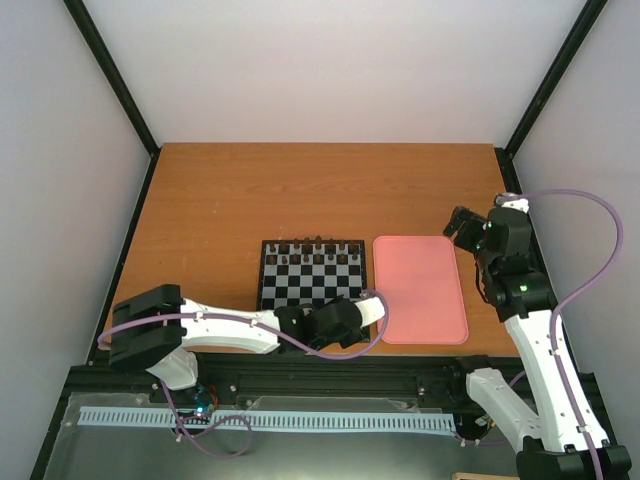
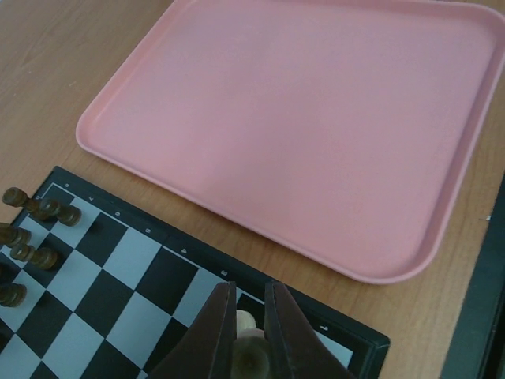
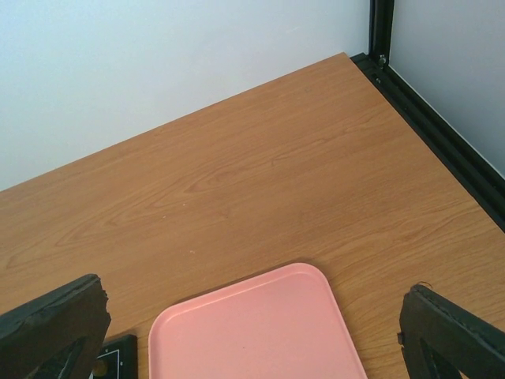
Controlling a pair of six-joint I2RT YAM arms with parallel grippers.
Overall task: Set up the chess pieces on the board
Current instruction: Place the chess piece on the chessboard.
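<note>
The small black-and-white board lies at the table's middle, with dark brown pieces along its far rows. My left gripper is low over the board's near right corner. In the left wrist view its fingers are shut on a pale cream chess piece, just above a corner square of the board. Dark pieces stand at that view's left edge. My right gripper is open and empty, raised beyond the tray's far right corner; it also shows in the right wrist view. Other pale pieces are hidden under the left arm.
A pink rectangular tray lies right of the board, also seen in the left wrist view and the right wrist view. Black frame posts stand at the table's corners, and walls enclose the back and sides.
</note>
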